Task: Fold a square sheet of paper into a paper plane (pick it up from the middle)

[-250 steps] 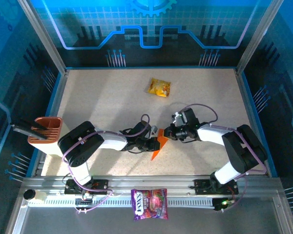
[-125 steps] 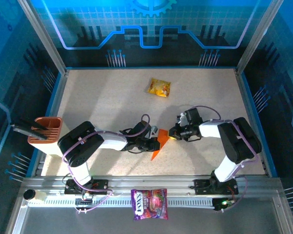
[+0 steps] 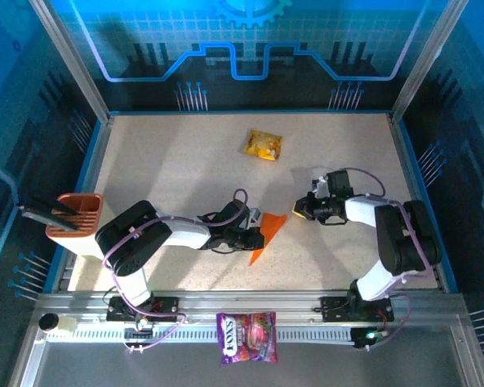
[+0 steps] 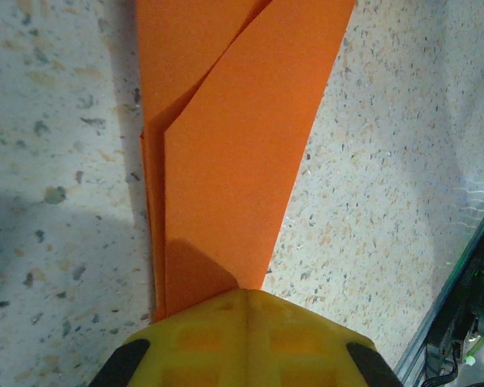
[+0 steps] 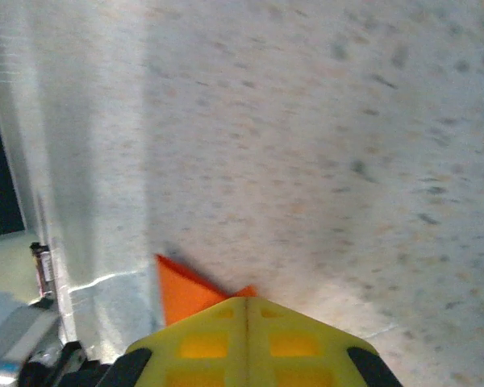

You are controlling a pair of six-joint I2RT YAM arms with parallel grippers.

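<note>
Tabletop [image 3: 169, 169]: right tool [image 3: 300, 213] has retreated from paper plane [image 3: 268, 232].

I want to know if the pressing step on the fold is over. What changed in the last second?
The right claw, shut, drew back to the right, off the folded orange paper, whose right corner now lies uncovered. Nothing new was picked up. Unchanged: the left claw stays shut on the paper, which lies where it was. The yellow snack packet and purple bag have not moved.

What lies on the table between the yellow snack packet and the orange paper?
Nothing. In the top view, the table between the snack packet and the orange paper is bare.
</note>
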